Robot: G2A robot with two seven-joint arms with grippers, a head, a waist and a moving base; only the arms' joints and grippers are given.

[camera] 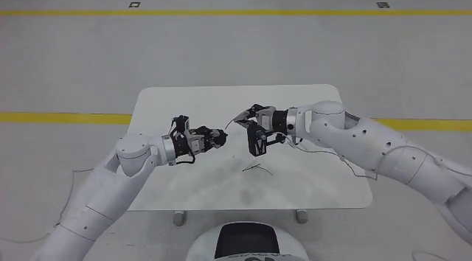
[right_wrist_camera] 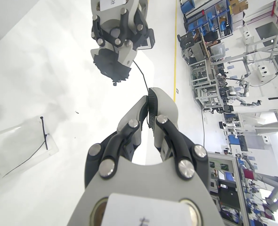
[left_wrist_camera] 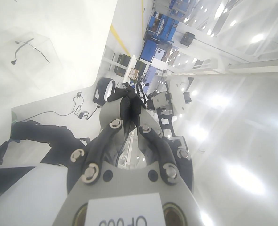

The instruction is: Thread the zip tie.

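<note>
A thin black zip tie (right_wrist_camera: 142, 76) spans the small gap between my two grippers above the middle of the white table (camera: 221, 99). My right gripper (right_wrist_camera: 149, 95) is shut on its strap end. Facing it, my left gripper (right_wrist_camera: 114, 74), its fingertips wrapped in black, is shut on the other end, and a small black head (right_wrist_camera: 115, 83) pokes out from the tips. From above, the left gripper (camera: 221, 136) and right gripper (camera: 249, 119) nearly meet, with the strap (camera: 236, 119) curving up between them. In the left wrist view my left gripper (left_wrist_camera: 129, 104) is closed.
Spare zip ties (camera: 257, 167) lie on a clear plastic sheet (right_wrist_camera: 23, 142) on the table, in front of the grippers, also seen as spare zip ties (left_wrist_camera: 28, 48). A tiny black scrap (right_wrist_camera: 77, 112) lies nearby. Shelving and equipment stand far off across the floor.
</note>
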